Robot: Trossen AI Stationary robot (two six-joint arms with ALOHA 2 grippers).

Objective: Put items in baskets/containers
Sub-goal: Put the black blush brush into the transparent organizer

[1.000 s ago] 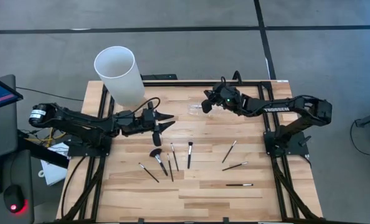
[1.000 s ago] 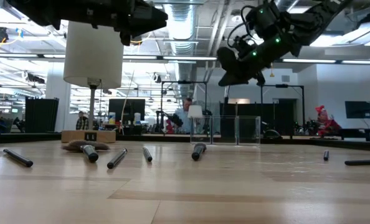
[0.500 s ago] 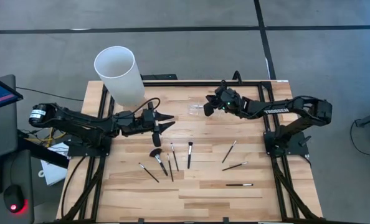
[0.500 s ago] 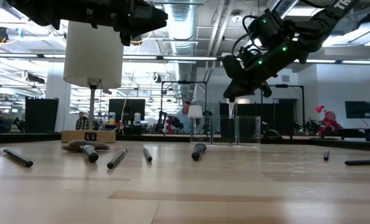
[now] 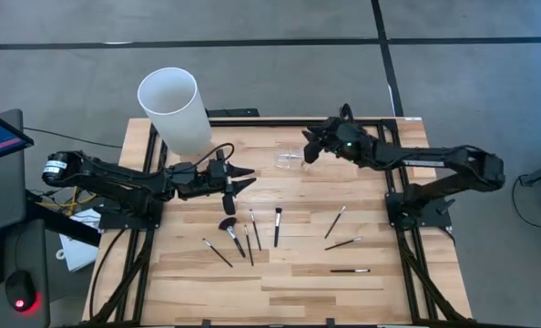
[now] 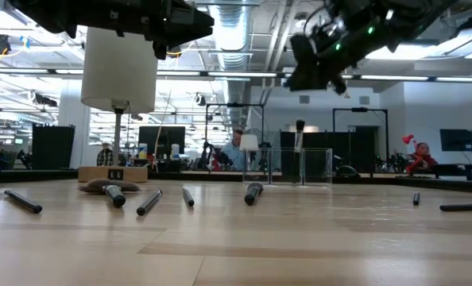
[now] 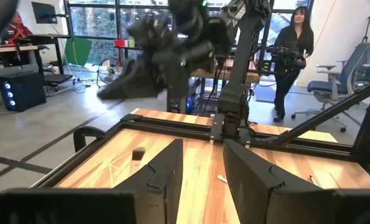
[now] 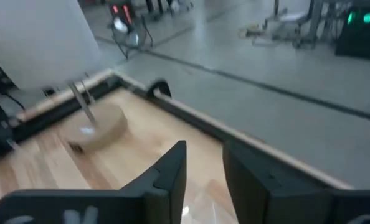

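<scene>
A clear holder (image 5: 287, 160) stands at the table's far middle, and in the low view one brush (image 6: 299, 141) stands upright in it, bristle tip up. My right gripper (image 5: 306, 153) hangs open above and just right of the holder (image 6: 299, 167), touching nothing. My left gripper (image 5: 249, 178) stays level and open left of the table's middle, with nothing between its fingers (image 7: 166, 174). Several brushes (image 5: 252, 235) lie flat below it, a fan-headed one (image 5: 227, 223) among them. Three more brushes (image 5: 342, 243) lie at the right.
A tall white cylinder (image 5: 175, 109) on a wooden base (image 6: 113, 173) stands at the far left corner. A black frame (image 5: 252, 117) runs along the table's far edge. Bare wood lies near the front edge. People show in the room behind.
My right gripper has let go of the brush, which stays standing upright in the clear holder. The gripper has risen clear of it and drawn back a little toward the table's right edge.
</scene>
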